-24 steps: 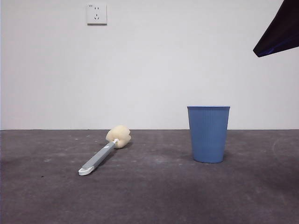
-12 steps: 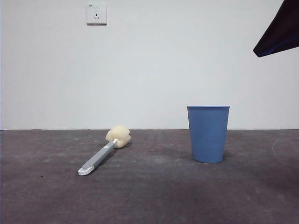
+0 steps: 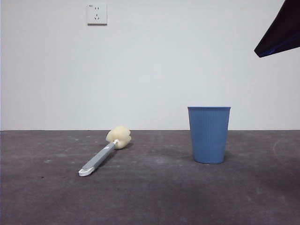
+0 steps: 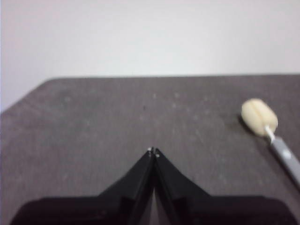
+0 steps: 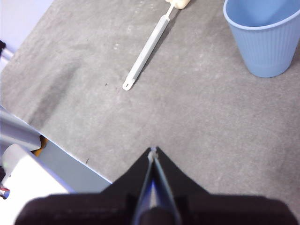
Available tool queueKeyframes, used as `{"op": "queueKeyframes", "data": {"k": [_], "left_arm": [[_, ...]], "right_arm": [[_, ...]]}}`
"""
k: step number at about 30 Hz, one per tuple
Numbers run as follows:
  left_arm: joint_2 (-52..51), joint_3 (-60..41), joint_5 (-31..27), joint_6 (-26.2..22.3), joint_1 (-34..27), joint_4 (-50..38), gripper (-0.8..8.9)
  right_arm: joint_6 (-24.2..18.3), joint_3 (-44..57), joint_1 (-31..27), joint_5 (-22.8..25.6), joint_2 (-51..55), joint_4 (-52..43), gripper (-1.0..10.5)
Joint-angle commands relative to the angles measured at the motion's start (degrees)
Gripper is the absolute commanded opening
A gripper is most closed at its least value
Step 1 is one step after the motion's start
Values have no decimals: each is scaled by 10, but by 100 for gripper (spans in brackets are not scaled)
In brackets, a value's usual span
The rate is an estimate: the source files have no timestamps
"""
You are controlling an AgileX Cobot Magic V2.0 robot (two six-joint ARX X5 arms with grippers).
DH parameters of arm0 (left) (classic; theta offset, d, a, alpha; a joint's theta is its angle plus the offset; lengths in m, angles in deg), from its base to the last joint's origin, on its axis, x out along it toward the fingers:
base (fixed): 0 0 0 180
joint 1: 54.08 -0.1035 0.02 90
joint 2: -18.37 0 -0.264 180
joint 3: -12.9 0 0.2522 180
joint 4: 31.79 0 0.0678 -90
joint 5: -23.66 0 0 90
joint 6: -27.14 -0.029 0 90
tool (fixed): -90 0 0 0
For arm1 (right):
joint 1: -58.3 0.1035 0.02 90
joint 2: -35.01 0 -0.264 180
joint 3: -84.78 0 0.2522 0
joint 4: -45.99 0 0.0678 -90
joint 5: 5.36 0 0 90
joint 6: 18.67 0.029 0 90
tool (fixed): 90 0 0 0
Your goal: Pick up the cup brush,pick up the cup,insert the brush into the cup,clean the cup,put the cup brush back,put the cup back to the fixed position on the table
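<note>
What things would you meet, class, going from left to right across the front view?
Cup brush lying on the table, white handle tip first and sponge head after it → wall socket, high on the wall → upright blue cup → dark tip of a waiting arm at the top corner.

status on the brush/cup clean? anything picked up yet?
Done: nothing. The cup brush lies flat on the table and the cup stands upright beside it, apart. In hand: nothing; the left gripper and the right gripper are shut and empty above the table. Left: every step, starting with picking up the brush.
</note>
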Motion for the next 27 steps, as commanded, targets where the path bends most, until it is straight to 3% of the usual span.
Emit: {"op": "queueKeyframes", "data": {"k": [1, 22, 25, 27], "left_arm": [[-2, -8, 2, 11, -2, 47, -3], [0, -8, 1, 12, -2, 52, -3], [0, -8, 1, 12, -2, 52, -3], [0, -8, 1, 12, -2, 52, -3]], "right_arm": [[5, 4, 0, 2, 1, -3, 1], [4, 4, 0, 2, 1, -3, 0], [-11, 4, 0, 3, 1, 0, 1], [-57, 4, 0, 5, 1, 12, 1]]}}
